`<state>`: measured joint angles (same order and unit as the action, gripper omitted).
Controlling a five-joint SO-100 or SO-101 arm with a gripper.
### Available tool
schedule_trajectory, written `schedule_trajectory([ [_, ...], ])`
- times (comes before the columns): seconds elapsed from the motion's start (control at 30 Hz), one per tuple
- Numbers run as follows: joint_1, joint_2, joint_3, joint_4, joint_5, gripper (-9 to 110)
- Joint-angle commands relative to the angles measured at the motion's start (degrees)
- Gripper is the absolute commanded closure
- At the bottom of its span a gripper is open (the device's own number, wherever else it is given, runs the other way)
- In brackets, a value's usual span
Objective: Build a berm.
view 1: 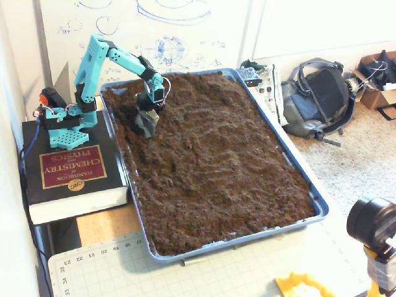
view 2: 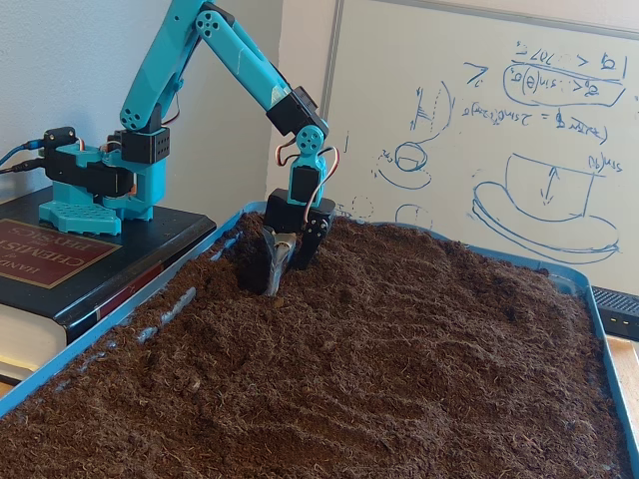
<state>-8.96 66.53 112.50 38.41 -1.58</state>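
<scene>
Here, going from the left of a fixed view, a thick chemistry handbook (view 1: 71, 173) lies on the table (view 1: 99, 224) and carries the base of the teal arm (view 1: 93, 68). The arm reaches right over the edge of the blue tray (view 1: 318, 204), and its gripper (view 1: 146, 124) points down with its tips sunk in the soil (view 1: 216, 161) at the tray's far-left corner. In the other fixed view the fingers (view 2: 268, 264) show a narrow gap at their buried ends; whether they are parted or pinched on soil I cannot tell.

No clear berm stands yet. The soil lies mostly level with faint ripples, a little heaped just right of the gripper (view 2: 275, 271).

I judge this an early scraping step. The next move likely calls for dragging the buried tips rightward through the bed, keeping depth steady so soil piles ahead into a ridge instead of spilling over the rim.
</scene>
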Motion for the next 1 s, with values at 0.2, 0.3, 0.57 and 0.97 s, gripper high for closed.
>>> schedule_trajectory([
  [0.2, 8.00, 4.13, -27.51, -11.60, 0.35, 101],
  [0.3, 8.09, 5.71, -27.60, -10.63, 0.35, 101],
  [0.57, 8.09, 13.27, -27.69, 0.44, 0.35, 101],
  [0.97, 7.47, 22.76, -27.60, 18.90, 0.35, 101],
])
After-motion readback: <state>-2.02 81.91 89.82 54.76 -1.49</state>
